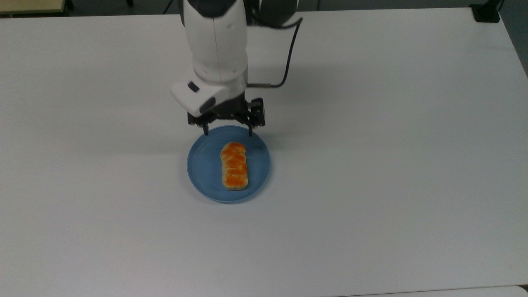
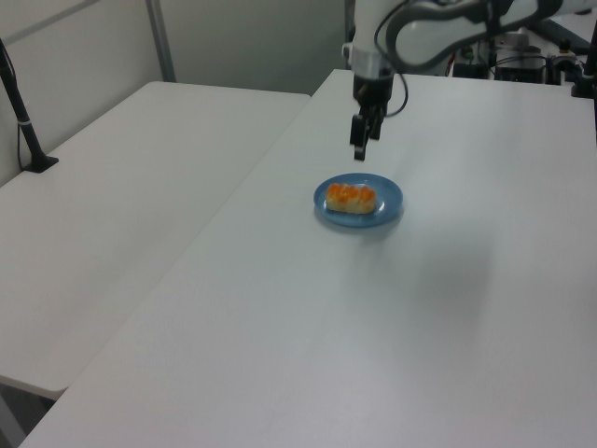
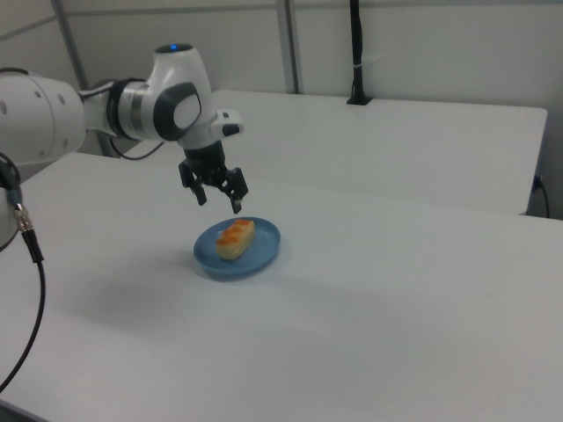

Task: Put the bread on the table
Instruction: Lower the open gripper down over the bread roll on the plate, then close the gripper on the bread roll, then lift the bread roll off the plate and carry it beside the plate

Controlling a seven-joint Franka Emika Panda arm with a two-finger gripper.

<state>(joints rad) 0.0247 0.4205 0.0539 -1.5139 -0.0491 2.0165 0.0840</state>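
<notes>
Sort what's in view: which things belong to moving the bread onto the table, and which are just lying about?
Part of the job:
- bread, on the blue plate
- table
- tool, open, above the plate's far rim

Just there:
- neighbouring white table
- black post on it

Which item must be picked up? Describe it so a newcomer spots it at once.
Find the wide white table; a round blue plate sits on it. On that plate lies the bread, a small oblong braided roll with glossy orange patches.

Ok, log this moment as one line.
phase: approach | gripper: open, above plate far rim | bread: on plate, untouched | table: placement pending
</notes>
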